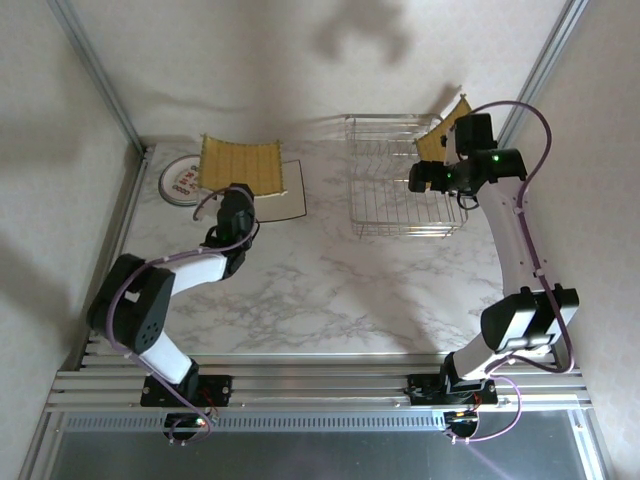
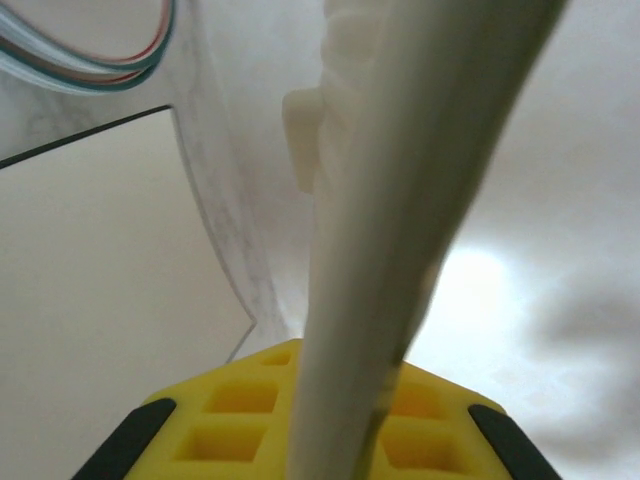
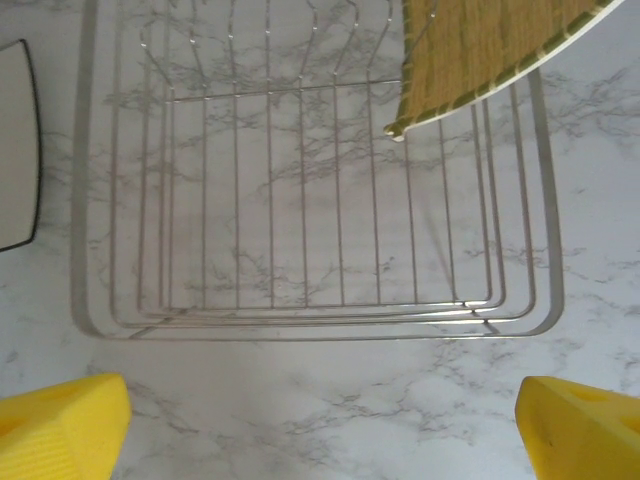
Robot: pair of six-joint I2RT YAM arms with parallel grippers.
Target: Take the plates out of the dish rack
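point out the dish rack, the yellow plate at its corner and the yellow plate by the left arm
dish rack (image 3: 320,322): right wrist view, near wire rim
yellow plate at the rack's corner (image 3: 480,40): right wrist view, woven face
yellow plate by the left arm (image 1: 240,162): top external view, woven face

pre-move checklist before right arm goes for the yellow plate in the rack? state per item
1. Right gripper open: ok, fingers wide apart.
2. Rack yellow plate free to grab: ok, it leans in the far right corner of the dish rack, nothing touching it.
3. Right gripper lined up on that plate: not ok, the plate sits off toward the upper right of the wrist view.
4. Left gripper shut on held yellow plate: ok.
5. Held yellow plate resting on white square plate: cannot tell.
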